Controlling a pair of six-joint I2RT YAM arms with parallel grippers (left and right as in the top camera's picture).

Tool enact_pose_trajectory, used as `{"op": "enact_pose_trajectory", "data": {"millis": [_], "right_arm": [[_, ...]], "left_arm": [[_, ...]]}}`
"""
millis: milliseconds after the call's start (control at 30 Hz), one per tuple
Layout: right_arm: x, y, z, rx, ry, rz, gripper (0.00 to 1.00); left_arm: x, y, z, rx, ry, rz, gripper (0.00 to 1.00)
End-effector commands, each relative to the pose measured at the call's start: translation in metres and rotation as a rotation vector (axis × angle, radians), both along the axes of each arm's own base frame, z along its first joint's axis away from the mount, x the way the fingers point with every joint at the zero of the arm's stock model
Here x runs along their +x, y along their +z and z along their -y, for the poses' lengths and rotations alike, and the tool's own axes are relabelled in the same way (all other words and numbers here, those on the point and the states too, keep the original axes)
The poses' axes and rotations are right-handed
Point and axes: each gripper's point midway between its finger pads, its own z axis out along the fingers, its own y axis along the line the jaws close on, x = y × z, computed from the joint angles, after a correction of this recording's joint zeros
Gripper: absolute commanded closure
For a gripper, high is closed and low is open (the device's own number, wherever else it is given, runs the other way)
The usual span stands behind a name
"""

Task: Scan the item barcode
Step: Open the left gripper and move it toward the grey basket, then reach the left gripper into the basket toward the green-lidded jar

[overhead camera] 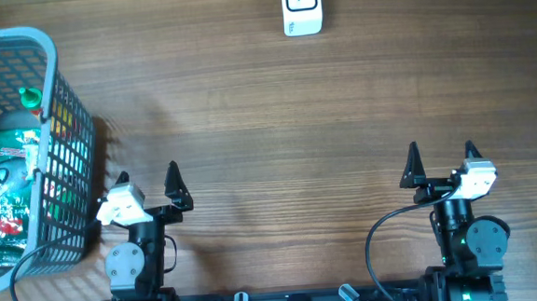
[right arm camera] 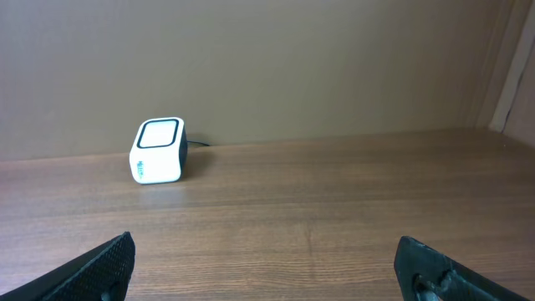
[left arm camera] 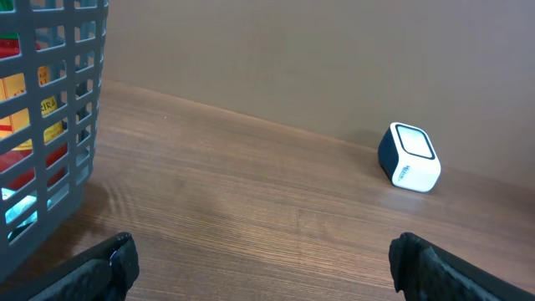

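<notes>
A white and dark barcode scanner stands at the table's far edge, also seen as scanner and scanner from the wrists. A red bottle with a green cap lies in the grey basket at the left, with other packaged items behind the mesh. My left gripper stands open near the front, right of the basket, nothing between its fingers. My right gripper is open at the front right, also empty.
The basket wall rises close on the left of the left gripper. Bare wooden tabletop stretches between both arms and the scanner. A cable runs behind the scanner toward the wall. The right gripper faces bare wood.
</notes>
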Motion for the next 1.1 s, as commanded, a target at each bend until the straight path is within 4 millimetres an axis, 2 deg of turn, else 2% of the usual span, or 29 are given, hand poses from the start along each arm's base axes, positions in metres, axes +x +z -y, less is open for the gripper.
{"op": "enact_pose_trajectory", "data": {"millis": [0, 533, 633, 667, 767, 833, 900, 1067], "right_arm": [[0.0, 0.0, -0.002, 0.018, 0.014, 0.001, 0.0], [0.0, 0.0, -0.002, 0.018, 0.014, 0.001, 0.0], [0.0, 0.0, -0.002, 0.018, 0.014, 0.001, 0.0], [0.0, 0.0, -0.002, 0.018, 0.014, 0.001, 0.0], [0.0, 0.0, -0.002, 0.018, 0.014, 0.001, 0.0], [0.0, 0.0, -0.002, 0.018, 0.014, 0.001, 0.0], [0.0, 0.0, -0.002, 0.018, 0.014, 0.001, 0.0], [0.0, 0.0, -0.002, 0.018, 0.014, 0.001, 0.0]], "left_arm": [[0.0, -0.002, -0.003, -0.003, 0.015, -0.006, 0.0], [0.0, -0.001, 0.001, -0.017, -0.008, -0.003, 0.0], [0.0, 0.019, 0.027, -0.023, -0.16, 0.076, 0.0], [-0.004, 0.031, 0.043, -0.021, -0.255, 0.124, 0.0], [-0.013, 0.052, 0.064, -0.013, -0.383, 0.18, 0.0], [-0.02, 0.078, 0.068, -0.003, -0.409, 0.232, 0.0], [-0.024, 0.093, 0.068, 0.003, -0.409, 0.259, 0.0], [-0.034, 0.15, 0.068, 0.024, -0.407, 0.314, 0.0]]}}
